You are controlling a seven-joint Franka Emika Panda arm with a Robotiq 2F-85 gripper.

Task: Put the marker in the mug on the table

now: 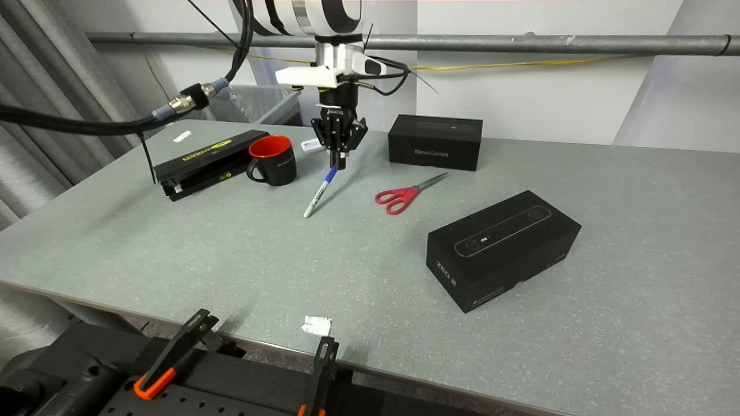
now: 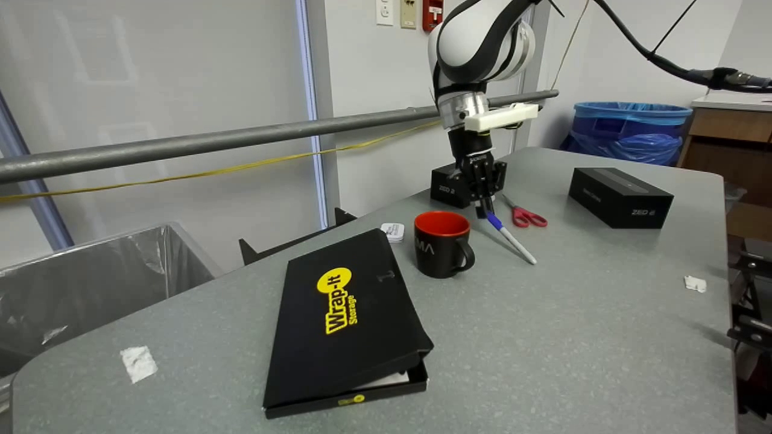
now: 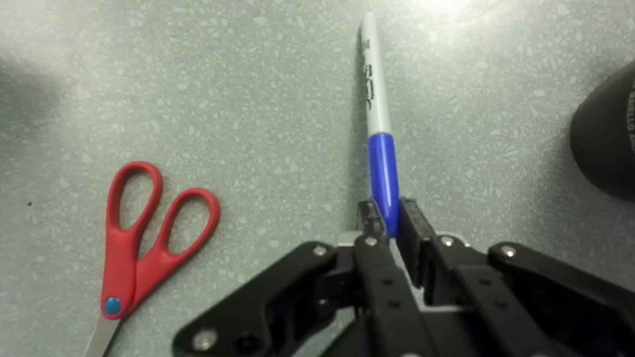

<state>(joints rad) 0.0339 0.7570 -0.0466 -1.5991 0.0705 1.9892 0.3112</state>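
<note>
The marker (image 1: 319, 193) has a pale body and a blue cap. It leans at a tilt, cap end up, with its pale tip at or near the grey table (image 1: 231, 248). My gripper (image 1: 337, 163) is shut on the blue cap end; in the wrist view the fingers (image 3: 389, 218) press on both sides of the marker (image 3: 376, 89). The mug (image 1: 281, 167) is black outside and red inside. It stands upright beside the gripper, also in an exterior view (image 2: 435, 253). In the wrist view only part of the mug (image 3: 607, 139) shows at the right edge.
Red-handled scissors (image 1: 399, 199) lie near the marker. A black box (image 1: 436, 144) stands behind them and another black box (image 1: 503, 248) in front. A flat black Wrap-It box (image 2: 350, 319) lies beside the mug, near a small white item (image 2: 392, 232). A lined bin (image 2: 120, 283) stands off the table.
</note>
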